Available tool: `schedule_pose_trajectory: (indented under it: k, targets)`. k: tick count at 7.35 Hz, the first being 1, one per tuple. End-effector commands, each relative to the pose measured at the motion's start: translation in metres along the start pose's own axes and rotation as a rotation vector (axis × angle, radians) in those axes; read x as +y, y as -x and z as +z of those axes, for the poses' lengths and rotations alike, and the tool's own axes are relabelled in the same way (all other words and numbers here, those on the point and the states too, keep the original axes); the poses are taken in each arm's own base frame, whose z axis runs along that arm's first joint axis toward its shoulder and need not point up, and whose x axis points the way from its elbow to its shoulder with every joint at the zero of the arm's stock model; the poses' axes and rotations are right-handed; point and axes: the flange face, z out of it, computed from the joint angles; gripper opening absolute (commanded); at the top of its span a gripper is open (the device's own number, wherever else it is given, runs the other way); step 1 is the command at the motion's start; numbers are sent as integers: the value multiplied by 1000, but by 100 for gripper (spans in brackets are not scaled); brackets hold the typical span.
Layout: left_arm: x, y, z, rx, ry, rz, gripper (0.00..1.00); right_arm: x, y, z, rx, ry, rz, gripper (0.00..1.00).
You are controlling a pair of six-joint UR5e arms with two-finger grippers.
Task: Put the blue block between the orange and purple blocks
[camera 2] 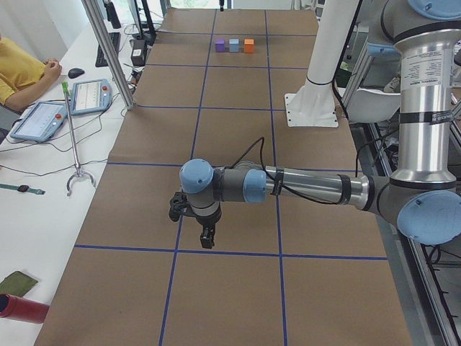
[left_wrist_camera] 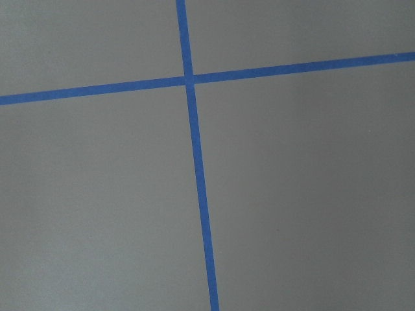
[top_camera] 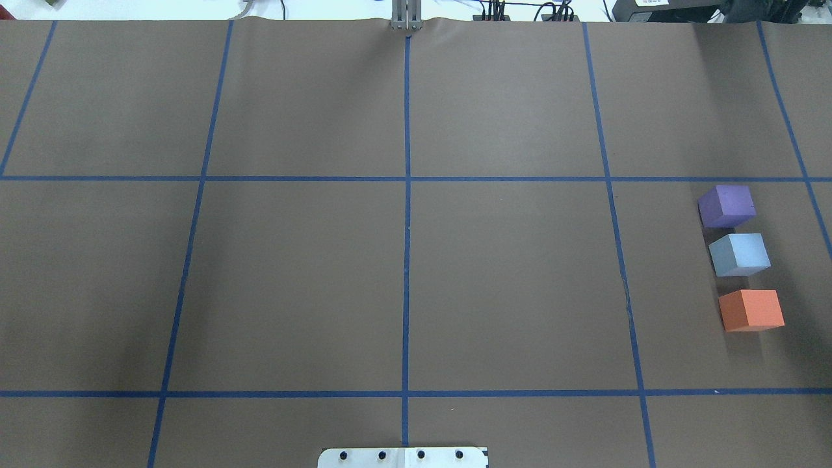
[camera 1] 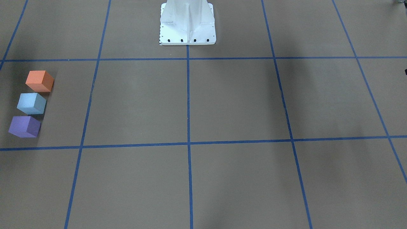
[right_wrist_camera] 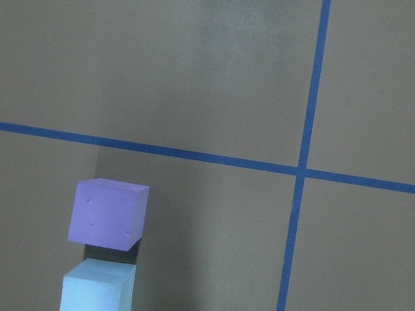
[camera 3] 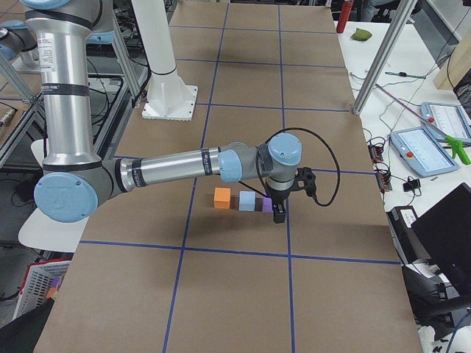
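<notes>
Currently, the blue block (top_camera: 739,254) lies close to the right edge of the table (top_camera: 292,279), about midway between the table's near and far edges. It sits in a straight row between the orange block (top_camera: 751,310) and the purple block (top_camera: 727,205). The orange block is the one nearest my base; the purple block is the farthest. Narrow gaps separate the three blocks, and all rest flat on the table.

My right gripper (camera 3: 278,213) hangs at the purple end of the row and partly hides the purple block in the right-side view. I cannot tell whether its jaws are released or clenched.

My left gripper (camera 2: 207,240) hangs over the left end of the table, above a crossing of blue tape lines (left_wrist_camera: 188,80), well apart from the blocks. Its jaw state cannot be determined either.
</notes>
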Motion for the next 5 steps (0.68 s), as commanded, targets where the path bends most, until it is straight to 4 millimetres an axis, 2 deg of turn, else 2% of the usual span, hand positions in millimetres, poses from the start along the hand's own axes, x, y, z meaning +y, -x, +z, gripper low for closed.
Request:
schedule_pose_trajectory:
  k: [1,4,5]
  targets:
    - [-4,2,1,-4,5,-18,100,-1,5,2,-3,3,-9,100]
    - [-4,2,1,2,3,-19,100,-2,14,13,-2,24,-21,100]
    - [-1,2,0,3,1,-17,100,-1,19,24,6,44,-32,100]
